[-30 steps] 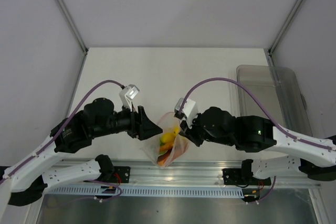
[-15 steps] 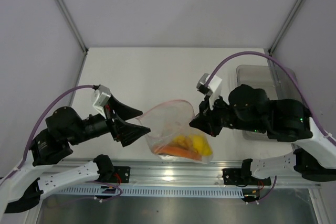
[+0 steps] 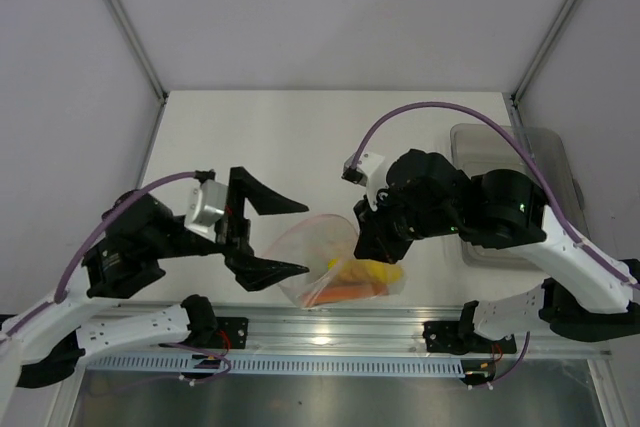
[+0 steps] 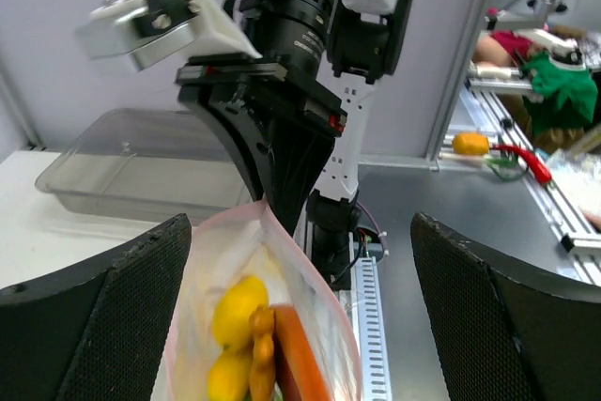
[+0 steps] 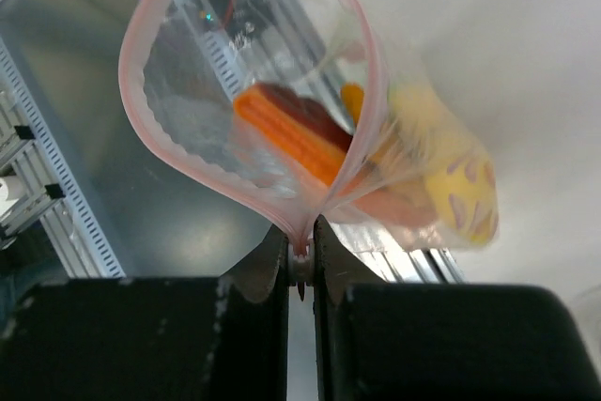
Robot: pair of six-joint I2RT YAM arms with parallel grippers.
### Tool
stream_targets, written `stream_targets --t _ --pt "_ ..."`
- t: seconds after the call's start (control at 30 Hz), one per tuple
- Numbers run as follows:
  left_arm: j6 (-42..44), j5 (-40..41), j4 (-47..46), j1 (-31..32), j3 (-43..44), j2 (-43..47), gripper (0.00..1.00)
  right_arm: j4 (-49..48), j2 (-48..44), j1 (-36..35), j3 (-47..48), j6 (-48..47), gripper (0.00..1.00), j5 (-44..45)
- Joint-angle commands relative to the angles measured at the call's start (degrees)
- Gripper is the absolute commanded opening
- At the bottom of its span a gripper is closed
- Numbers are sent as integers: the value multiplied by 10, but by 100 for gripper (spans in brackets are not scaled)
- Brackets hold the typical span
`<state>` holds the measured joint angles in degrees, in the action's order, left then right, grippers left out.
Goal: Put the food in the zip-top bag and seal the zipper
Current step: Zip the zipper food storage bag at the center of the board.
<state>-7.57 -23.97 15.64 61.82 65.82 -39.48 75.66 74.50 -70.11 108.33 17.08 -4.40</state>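
The zip-top bag [image 3: 318, 247] hangs from my right gripper [image 3: 362, 239], which is shut on one end of its pink zipper [image 5: 139, 110]. The mouth gapes in a wide loop. The food [image 3: 368, 275] lies inside the bag: yellow pieces [image 5: 460, 185] and an orange stick [image 5: 286, 138]. My left gripper [image 3: 303, 238] stands wide open just left of the bag and holds nothing. In the left wrist view the bag [image 4: 282, 251] shows ahead, between the spread fingers [image 4: 103, 326], with a yellow piece [image 4: 239, 312] and the orange stick [image 4: 302, 359] in it.
A rigid clear tray [image 3: 510, 147] stands at the right of the table, behind the right arm. The aluminium rail [image 3: 330, 327] with both arm bases runs along the near edge, just below the bag.
My left gripper has let go of the bag, opened wide and moved up. The right arm has lifted the bag a little, and its mouth now hangs open.
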Motion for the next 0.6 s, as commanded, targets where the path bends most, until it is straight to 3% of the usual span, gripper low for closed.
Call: stream_targets --t 0.0,0.3,0.57 --pt "71 -63 -46 15 14 -48 99 7 -14 5 10 7 0 -63" --pt "110 -162 -60 15 8 -119 100 -18 -34 23 -29 5 0 -108" --pt "124 -67 -9 25 28 -154 100 -31 -29 23 -34 4 0 -114"
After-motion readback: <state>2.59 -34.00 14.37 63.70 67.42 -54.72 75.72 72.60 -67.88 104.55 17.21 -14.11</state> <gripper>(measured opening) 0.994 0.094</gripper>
